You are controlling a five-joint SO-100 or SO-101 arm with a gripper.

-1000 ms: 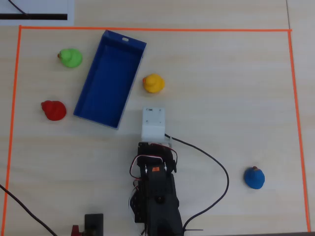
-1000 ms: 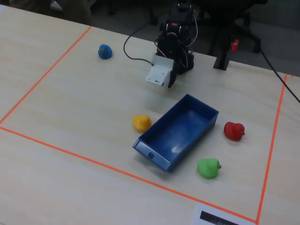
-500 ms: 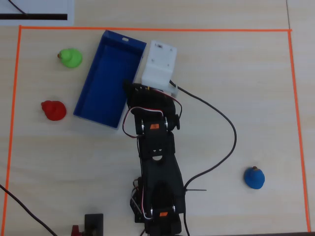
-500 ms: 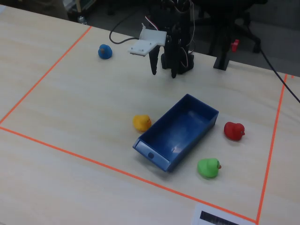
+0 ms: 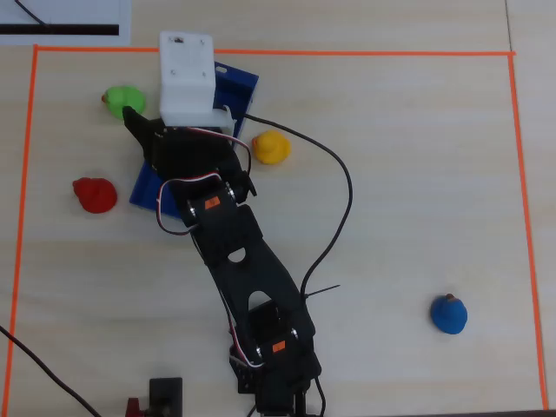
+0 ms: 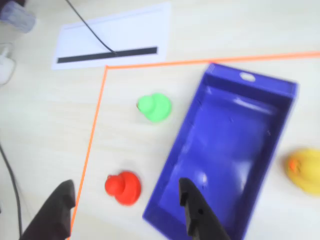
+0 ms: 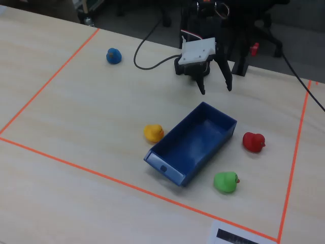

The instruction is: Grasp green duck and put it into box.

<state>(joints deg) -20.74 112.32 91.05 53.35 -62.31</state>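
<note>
Fingers are spread wide, nothing held; gripper (image 6: 127, 212) is hung above the near end of the box (image 6: 235, 95) in the wrist view. Green duck (image 6: 154, 107) is seen on the table, just left of the box and apart from it, beyond the red duck (image 6: 123, 188). Yellow duck (image 6: 304, 170) sits right of the box. Box is empty. No grasp made yet; reach, pick and drop are all left, as judged.
</note>
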